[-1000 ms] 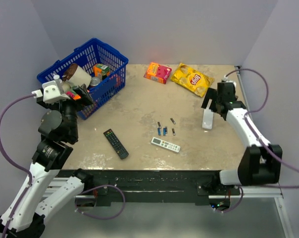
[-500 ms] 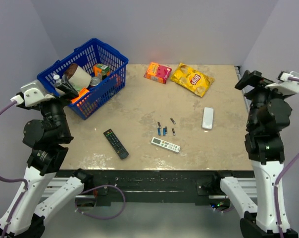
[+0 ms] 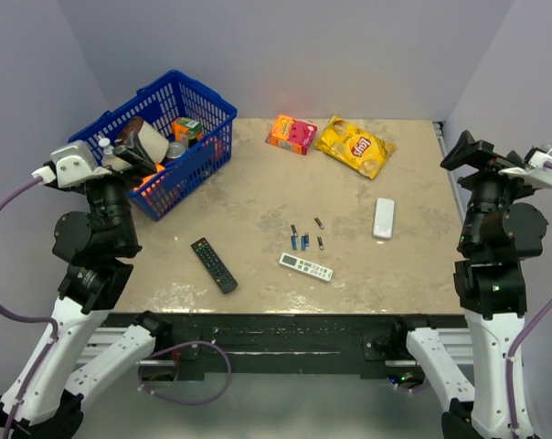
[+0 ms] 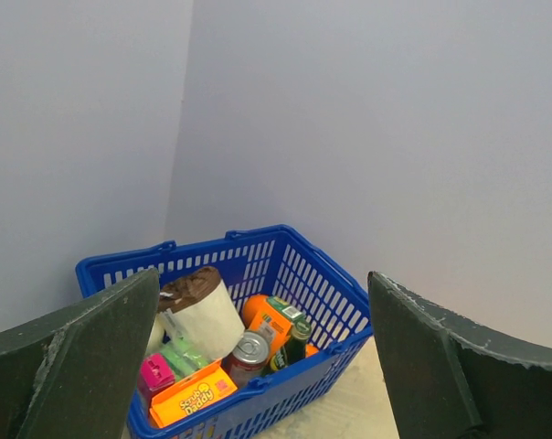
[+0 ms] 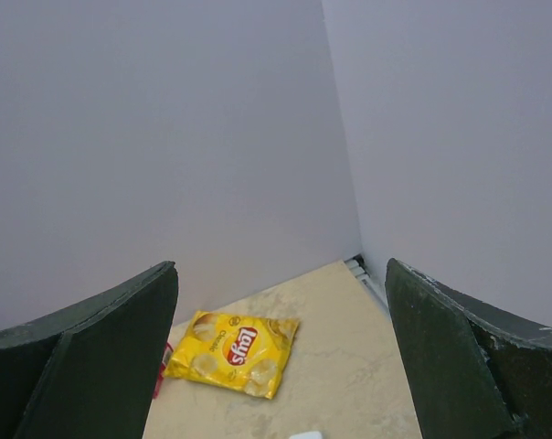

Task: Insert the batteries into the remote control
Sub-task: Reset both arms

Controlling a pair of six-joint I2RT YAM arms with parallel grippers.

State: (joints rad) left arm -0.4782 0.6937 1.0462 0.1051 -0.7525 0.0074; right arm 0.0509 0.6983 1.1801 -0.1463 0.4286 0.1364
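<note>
On the right of the worktop (image 3: 258, 192) you have the short white remote control (image 3: 384, 218) lying plain back up, well apart from the batteries (image 3: 304, 240) scattered near the centre, just beyond a slimmer white remote (image 3: 305, 267); your left pincer (image 4: 262, 283) is spread wide and empty, facing the blue basket (image 4: 323, 294); your right pincer (image 5: 281, 270) is equally wide and empty, raised beside the right edge, facing the Lay's bag (image 5: 232, 352).
</note>
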